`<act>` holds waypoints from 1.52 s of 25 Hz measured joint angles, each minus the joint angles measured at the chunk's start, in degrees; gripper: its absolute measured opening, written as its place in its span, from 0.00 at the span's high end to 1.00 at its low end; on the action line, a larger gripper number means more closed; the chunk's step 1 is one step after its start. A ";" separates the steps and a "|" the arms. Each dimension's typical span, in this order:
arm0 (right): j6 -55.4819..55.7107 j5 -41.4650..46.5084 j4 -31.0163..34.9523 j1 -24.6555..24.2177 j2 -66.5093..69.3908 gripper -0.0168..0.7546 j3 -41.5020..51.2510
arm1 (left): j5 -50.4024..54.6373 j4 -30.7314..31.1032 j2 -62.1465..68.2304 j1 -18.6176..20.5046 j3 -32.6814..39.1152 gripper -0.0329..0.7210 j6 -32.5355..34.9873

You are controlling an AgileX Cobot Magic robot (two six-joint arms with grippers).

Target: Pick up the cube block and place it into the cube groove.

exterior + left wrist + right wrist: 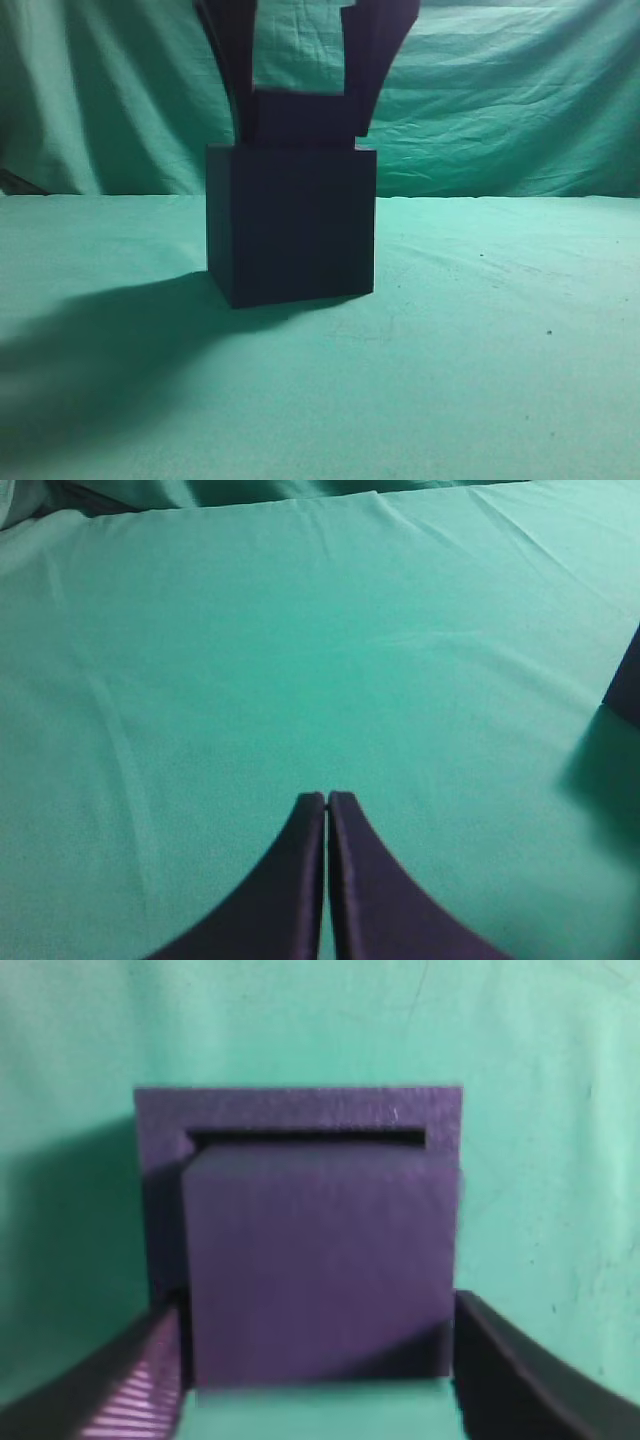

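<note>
The cube block [318,1265] sits at the mouth of the cube groove [291,222], held between the two fingers of the right gripper [318,1360], which is spread just as wide as the block and clamped on its sides. The right wrist view alone shows this from above: the block fills most of the groove's square opening, with a thin dark slit of free space along the far edge and the groove's rim [300,1110] showing behind it. The exterior view shows instead the side: the block [303,118] rises a little above the groove's top edge, with the right gripper's fingers [232,60] curving down onto it from above.

The left wrist view shows the left gripper [327,800] with its fingers pressed together, holding nothing, over bare cloth; a dark corner at that view's right edge may be the groove, though I cannot tell for sure.

There is one block, one groove and two grippers.

The bench [500,350] is covered in green cloth, lightly creased, and the groove casts a broad shadow to its left. Behind the groove hangs a wrinkled green backdrop [520,110].
</note>
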 joint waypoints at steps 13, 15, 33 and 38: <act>-5.61 4.15 -5.45 0.00 -2.89 0.55 -15.31 | 0.00 0.00 0.00 0.00 0.00 0.96 0.00; -5.88 4.49 -5.45 0.00 -5.65 0.75 -15.39 | 0.00 0.00 0.00 0.00 0.00 0.96 0.00; -9.75 5.45 -3.16 0.00 -45.20 0.98 15.57 | 0.00 0.00 0.00 0.00 0.00 0.96 0.00; -8.36 0.76 -2.25 0.00 -56.56 0.98 28.92 | 0.00 0.00 0.00 0.00 0.00 0.96 0.00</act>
